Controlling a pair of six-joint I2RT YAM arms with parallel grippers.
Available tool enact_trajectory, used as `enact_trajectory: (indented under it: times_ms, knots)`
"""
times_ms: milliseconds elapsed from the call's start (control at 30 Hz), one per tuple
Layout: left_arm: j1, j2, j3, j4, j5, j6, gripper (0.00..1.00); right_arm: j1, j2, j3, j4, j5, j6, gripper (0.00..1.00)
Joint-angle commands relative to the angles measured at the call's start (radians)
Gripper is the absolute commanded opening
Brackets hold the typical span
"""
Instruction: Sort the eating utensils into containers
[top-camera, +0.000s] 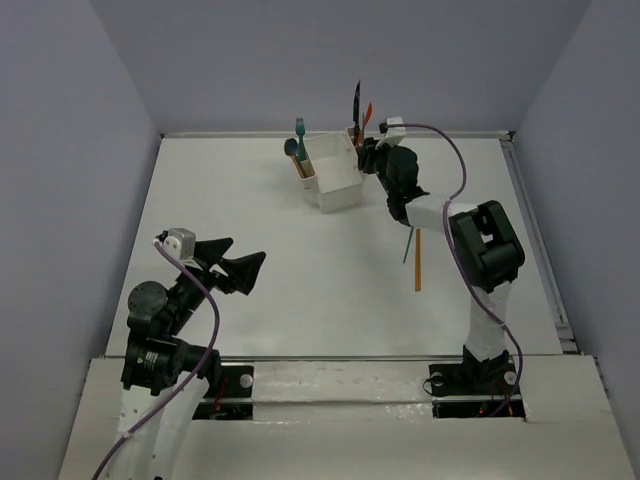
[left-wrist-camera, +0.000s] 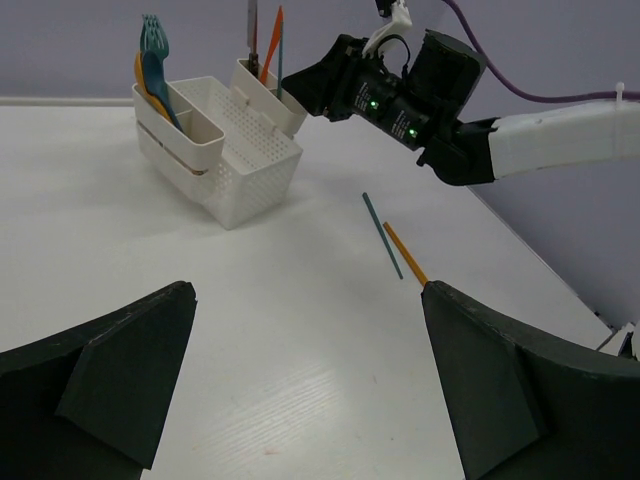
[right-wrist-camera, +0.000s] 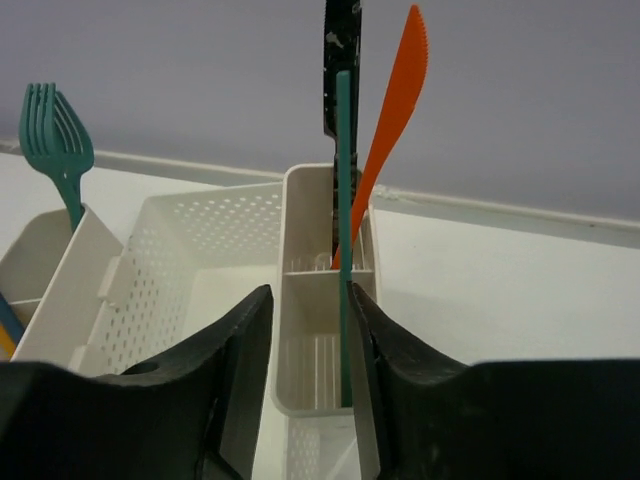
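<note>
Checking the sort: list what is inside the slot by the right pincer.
The slot holds a dark knife and orange knife in its far section, a teal stick nearer. Its walls hide the knives' lower ends.

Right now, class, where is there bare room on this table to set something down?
Bare: the table between the white caddy and the left gripper, plus the caddy's middle compartment. Crowded: right of the caddy, where the right gripper hovers and a teal stick and orange stick lie; both side slots are occupied.
</note>
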Motion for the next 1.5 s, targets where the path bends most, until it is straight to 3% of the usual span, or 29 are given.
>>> enact_trajectory:
  times_ms: [0,167,300,367,433,467,600,733,933,1100,1467]
  knots:
    - [0.007,0.007,0.003,0.049,0.010,0.011,0.99,0.017,-0.111,-0.049,0.057,0.027,-0.012,0.50]
    - [0.016,0.014,0.005,0.049,0.010,0.011,0.99,0.026,-0.218,-0.064,-0.070,0.127,-0.009,0.51]
    - [0.036,0.008,0.003,0.048,0.010,0.009,0.99,0.026,-0.373,-0.179,-0.144,0.174,0.033,0.50]
    - [0.036,0.002,0.003,0.049,0.007,0.008,0.99,0.026,-0.439,-0.233,-0.208,0.188,0.064,0.40]
    - [0.036,-0.004,0.002,0.049,0.001,0.003,0.99,0.026,-0.505,-0.253,-0.419,0.230,0.124,0.33]
    - [0.036,-0.009,0.000,0.052,0.001,0.002,0.99,0.026,-0.516,-0.238,-0.601,0.278,0.145,0.33]
    - [0.036,-0.015,-0.001,0.054,0.006,-0.002,0.99,0.002,-0.514,-0.217,-0.933,0.284,0.238,0.33]
    - [0.036,-0.015,-0.003,0.058,0.020,-0.002,0.99,-0.038,-0.502,-0.271,-1.002,0.219,0.271,0.41]
    - [0.036,-0.023,-0.001,0.055,0.026,0.002,0.99,-0.076,-0.442,-0.248,-1.052,0.208,0.275,0.42]
    - [0.036,-0.030,-0.003,0.060,0.032,0.003,0.99,-0.164,-0.347,-0.150,-1.072,0.133,0.250,0.42]
    - [0.036,-0.035,-0.001,0.060,0.032,0.003,0.99,-0.173,-0.087,0.110,-1.161,0.127,0.206,0.44]
